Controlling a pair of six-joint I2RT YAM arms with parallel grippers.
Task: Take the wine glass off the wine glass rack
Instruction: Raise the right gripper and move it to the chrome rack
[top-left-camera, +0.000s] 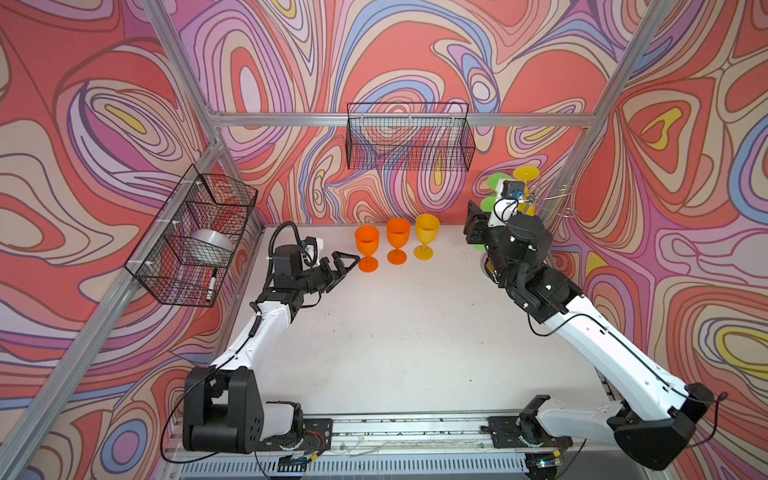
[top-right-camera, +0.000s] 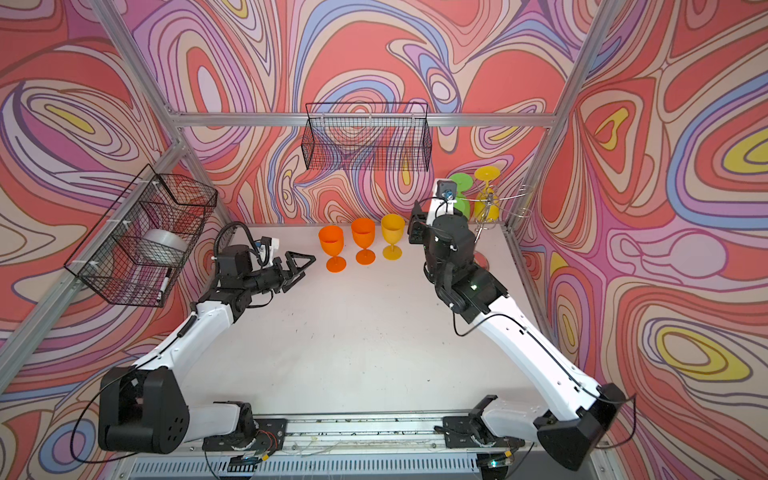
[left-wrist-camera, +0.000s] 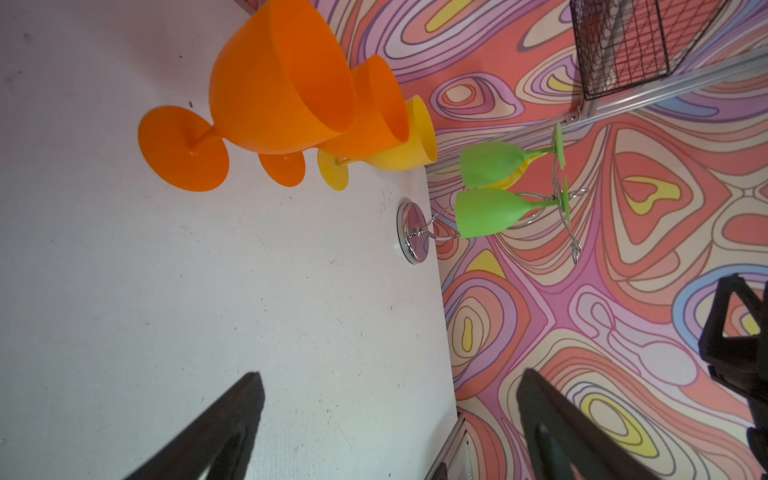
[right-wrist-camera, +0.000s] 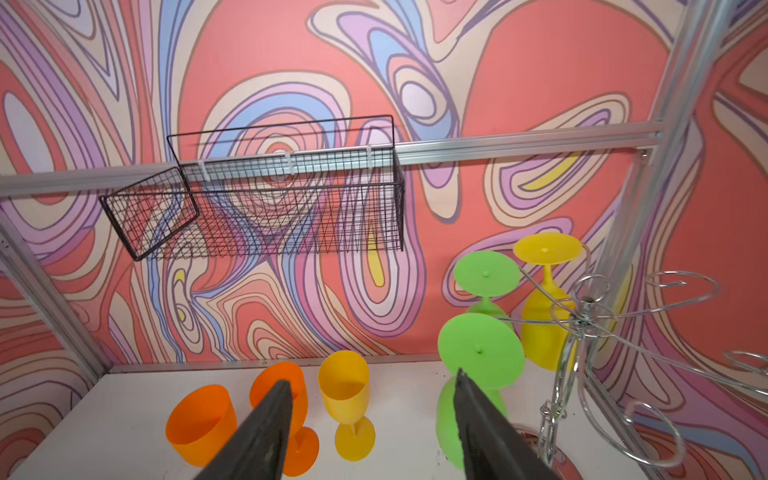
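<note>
Right-corner approach: my right jaws, open, hover at the nearest green wine glass (right-wrist-camera: 481, 351), which hangs upside down on the chrome rack (right-wrist-camera: 583, 316) in the surface's (top-left-camera: 395, 332) far right corner. Off-centre, they could shove glass and rack over on closing. My left jaws hang open.

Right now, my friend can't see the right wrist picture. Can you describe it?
The open right gripper points toward a green wine glass hanging upside down on a shiny wire rack, beside another green glass and a yellow one. Two orange glasses and a yellow glass stand on the white table below a black wire basket.
</note>
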